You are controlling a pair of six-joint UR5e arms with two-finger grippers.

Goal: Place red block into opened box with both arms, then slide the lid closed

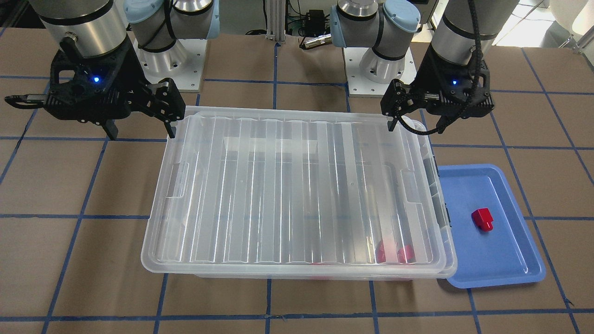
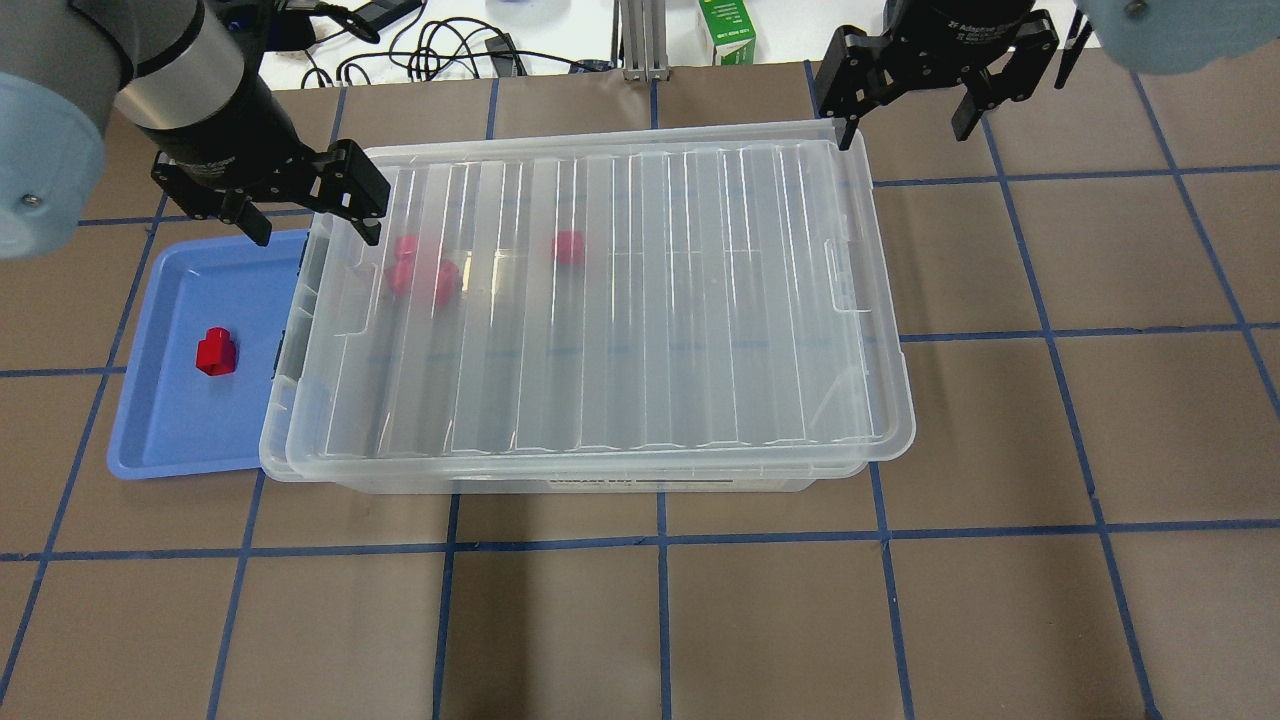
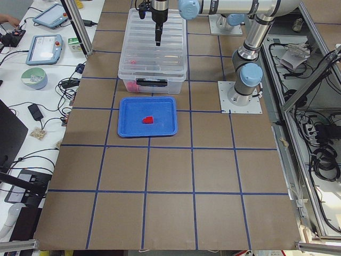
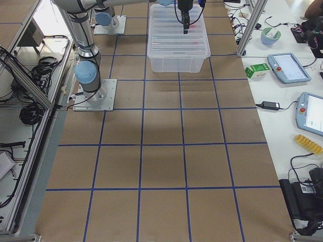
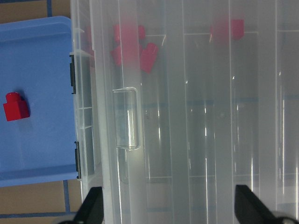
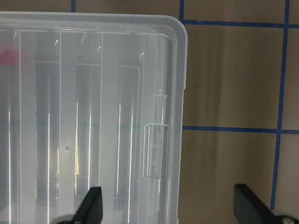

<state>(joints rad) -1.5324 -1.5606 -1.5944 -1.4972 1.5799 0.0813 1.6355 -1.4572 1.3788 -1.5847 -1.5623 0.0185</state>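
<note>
The left gripper [image 2: 317, 232] and right gripper [image 2: 905, 135] hover wide open and empty at the lid's [image 2: 640, 300] far corners. The lid is probably best pushed evenly left until it sits square on the box [image 2: 600, 483].

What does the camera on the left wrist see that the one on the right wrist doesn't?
Only the left wrist view shows the blue tray, with one red block lying on it. Only the right wrist view shows the lid at its rounded corner, beside a broad stretch of brown table. Both look down on the clear ribbed lid and one of its cut-outs, past spread black fingers: the left gripper in one, the right gripper in the other.
</note>
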